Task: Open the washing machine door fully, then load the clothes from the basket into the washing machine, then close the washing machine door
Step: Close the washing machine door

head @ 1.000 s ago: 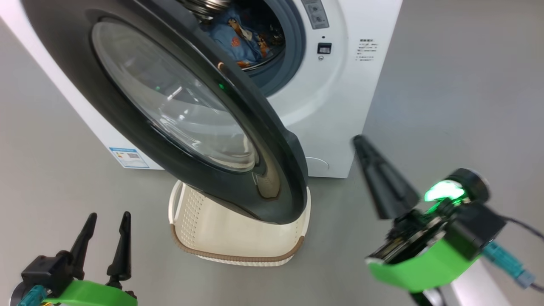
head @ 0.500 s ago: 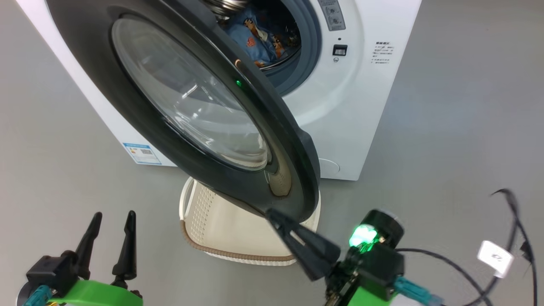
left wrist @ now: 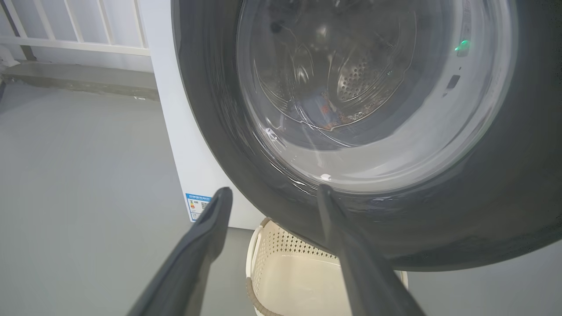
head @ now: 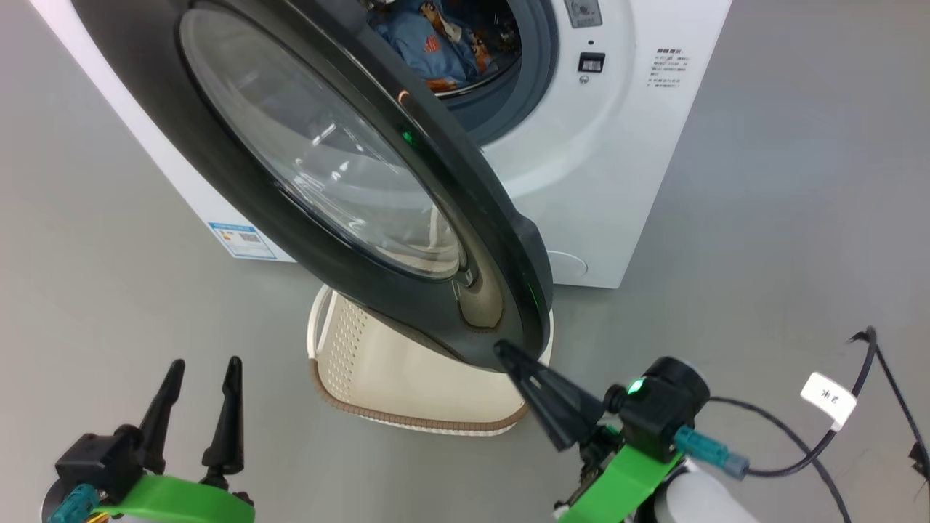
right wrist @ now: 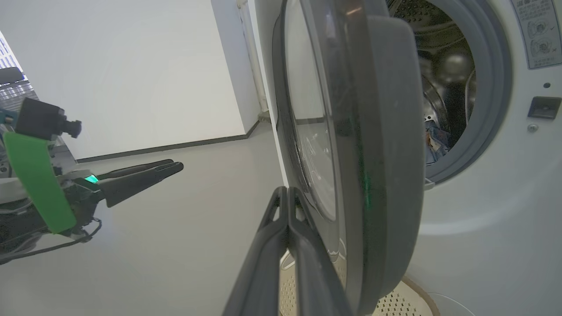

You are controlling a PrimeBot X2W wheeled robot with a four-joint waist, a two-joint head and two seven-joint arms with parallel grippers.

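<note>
Black-rimmed washing machine door (head: 320, 145) now has the right hand (head: 506, 351), pressed together, at its lower edge; clothes (head: 421, 43) lie inside, so closing likely follows.

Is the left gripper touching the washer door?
Apart. The right wrist view shows bare floor between the left gripper and the door.

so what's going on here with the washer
The blue printed clothes lie inside the washing machine and the basket below looks empty. The robot's right gripper, shut, has its tip at the lower outer rim of the half-open door, likely to push it closed. The left gripper hangs open, apart.
</note>
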